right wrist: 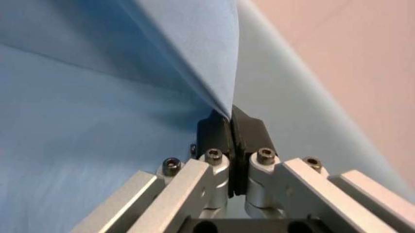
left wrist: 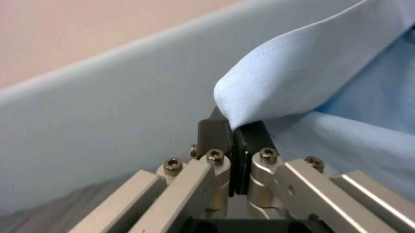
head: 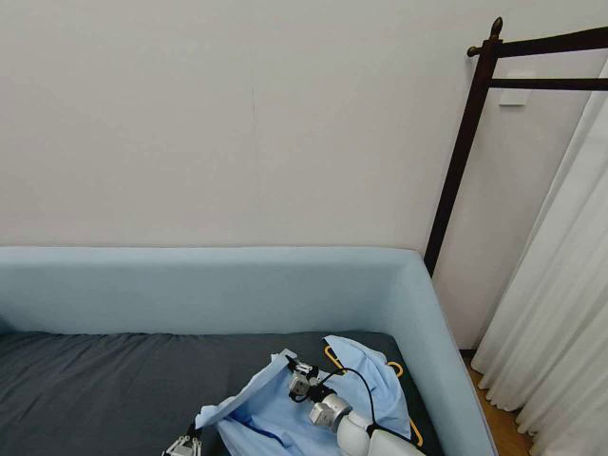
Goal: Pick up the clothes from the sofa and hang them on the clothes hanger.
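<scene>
A light blue shirt [head: 285,404] lies bunched on the dark seat of the sofa [head: 114,389], near its right end. My left gripper [head: 193,437] is shut on the shirt's lower left edge; the left wrist view shows the cloth [left wrist: 304,77] pinched between the black pads [left wrist: 217,133]. My right gripper [head: 296,372] is shut on the shirt's upper fold, and the right wrist view shows the fabric [right wrist: 188,53] clamped in the pads [right wrist: 250,128]. The dark wooden clothes rack [head: 475,123] stands behind the sofa's right arm.
The sofa's pale blue backrest [head: 209,285] and right armrest [head: 442,351] fence the seat. A yellow-edged item [head: 394,369] peeks out beside the shirt. White curtains [head: 560,304] hang at the far right, next to the rack. A plain wall is behind.
</scene>
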Controlling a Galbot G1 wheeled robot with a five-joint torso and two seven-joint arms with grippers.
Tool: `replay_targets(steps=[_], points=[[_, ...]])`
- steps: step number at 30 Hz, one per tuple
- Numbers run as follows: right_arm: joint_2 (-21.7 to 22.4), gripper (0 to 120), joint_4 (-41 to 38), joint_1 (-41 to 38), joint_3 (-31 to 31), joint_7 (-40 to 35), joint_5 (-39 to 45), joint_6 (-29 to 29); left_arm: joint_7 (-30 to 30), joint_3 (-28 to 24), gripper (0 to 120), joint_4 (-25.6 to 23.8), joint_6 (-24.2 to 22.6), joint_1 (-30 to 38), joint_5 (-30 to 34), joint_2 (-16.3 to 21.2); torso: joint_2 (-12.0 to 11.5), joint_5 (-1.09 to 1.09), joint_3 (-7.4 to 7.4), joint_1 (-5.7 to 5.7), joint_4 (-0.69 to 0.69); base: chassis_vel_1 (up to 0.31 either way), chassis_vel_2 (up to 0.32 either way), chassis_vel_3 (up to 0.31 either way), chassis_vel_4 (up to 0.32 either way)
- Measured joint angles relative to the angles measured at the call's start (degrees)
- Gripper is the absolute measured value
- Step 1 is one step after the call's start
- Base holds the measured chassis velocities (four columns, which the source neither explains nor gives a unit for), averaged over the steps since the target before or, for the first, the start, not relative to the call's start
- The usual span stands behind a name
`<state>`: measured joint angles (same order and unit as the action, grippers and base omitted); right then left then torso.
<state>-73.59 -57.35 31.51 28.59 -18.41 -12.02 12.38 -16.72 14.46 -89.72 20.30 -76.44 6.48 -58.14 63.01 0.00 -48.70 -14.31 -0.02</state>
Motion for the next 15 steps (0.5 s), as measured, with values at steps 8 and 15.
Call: replay_targets(steps=[8,15], points=[[4.67,0,-13.12,-5.44,1.19,-2.93,10.06,-12.96,-1.22,-6.41,0,-6.58,-11.20,16.04,14.90,10.67,0.00,0.02,-0.01,0.00,0.01,0.000,0.000,0.000,0.000],[8.50,0,-21.85,-16.47,-0.63,-6.90,18.59,-28.23,-1.37,-21.24,0,-5.20,-16.46,42.08,27.02,17.72,-0.01,0.01,0.00,-0.01,0.02,0.000,0.000,0.000,0.000]])
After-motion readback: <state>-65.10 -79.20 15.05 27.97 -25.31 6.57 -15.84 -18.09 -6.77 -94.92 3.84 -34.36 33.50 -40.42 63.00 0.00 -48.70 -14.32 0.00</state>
